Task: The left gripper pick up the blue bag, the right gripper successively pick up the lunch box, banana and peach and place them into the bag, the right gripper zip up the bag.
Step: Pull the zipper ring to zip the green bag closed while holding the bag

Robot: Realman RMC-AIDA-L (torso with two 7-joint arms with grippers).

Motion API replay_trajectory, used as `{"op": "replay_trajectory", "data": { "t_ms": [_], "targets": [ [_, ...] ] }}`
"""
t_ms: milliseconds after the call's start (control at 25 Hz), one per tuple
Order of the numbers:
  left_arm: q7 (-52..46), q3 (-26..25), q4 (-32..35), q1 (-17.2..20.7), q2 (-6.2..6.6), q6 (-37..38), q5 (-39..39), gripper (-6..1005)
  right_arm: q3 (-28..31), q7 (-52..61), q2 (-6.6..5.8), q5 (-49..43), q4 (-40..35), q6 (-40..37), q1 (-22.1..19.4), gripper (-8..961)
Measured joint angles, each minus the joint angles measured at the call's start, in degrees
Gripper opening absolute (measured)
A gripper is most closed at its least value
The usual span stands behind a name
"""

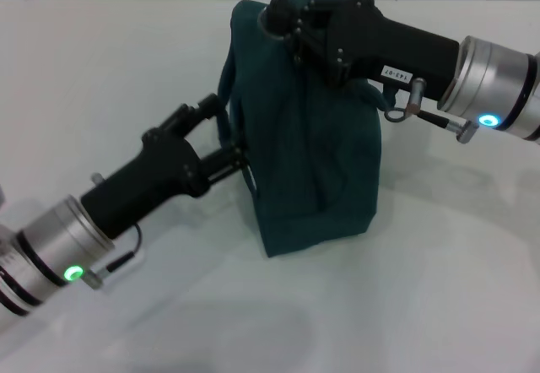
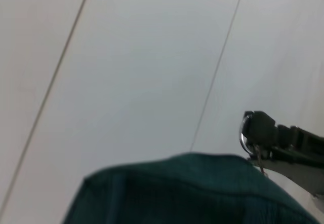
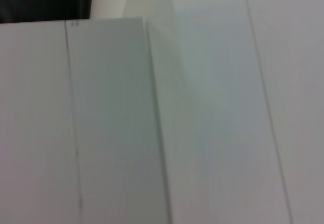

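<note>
Bag [image 1: 308, 128] hangs from right gripper above the table [image 1: 439, 289]. Left gripper [image 1: 240, 155] reaches in low from near-left, open at bag's left side. Right gripper [image 1: 283, 14] extends from right over bag's top; gripper closed on it.

bright, even overhead light washes the white tabletop [image 1: 439, 305] nearly flat in the head view, with only soft, faint shadows beside the bag [image 1: 312, 137] and under the arms. green and blue indicator lights glow on the wrists. both wrist views are soft and out of focus, the bag's edge blurred.
</note>
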Motion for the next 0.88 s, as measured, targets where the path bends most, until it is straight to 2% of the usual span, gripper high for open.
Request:
{"op": "replay_trajectory", "data": {
  "t_ms": [120,320,880],
  "targets": [
    [-3.2,0.0,4.5,1.1,0.36,-0.1,-1.3,879,-3.7,-5.1,0.00,5.9,0.3,0.8,-0.2,18],
    [-8.9,0.0,12.5,3.2,0.48,-1.1,-2.4,879,-4.6,-8.6,0.00,7.8,0.4,3.6,0.0,18],
    [-13.5,0.6,13.6,4.1,0.45,-0.1,2.7,880,-5.3,-13.1,0.00,10.6,2.2,5.7,1.4,18]
  ]
}}
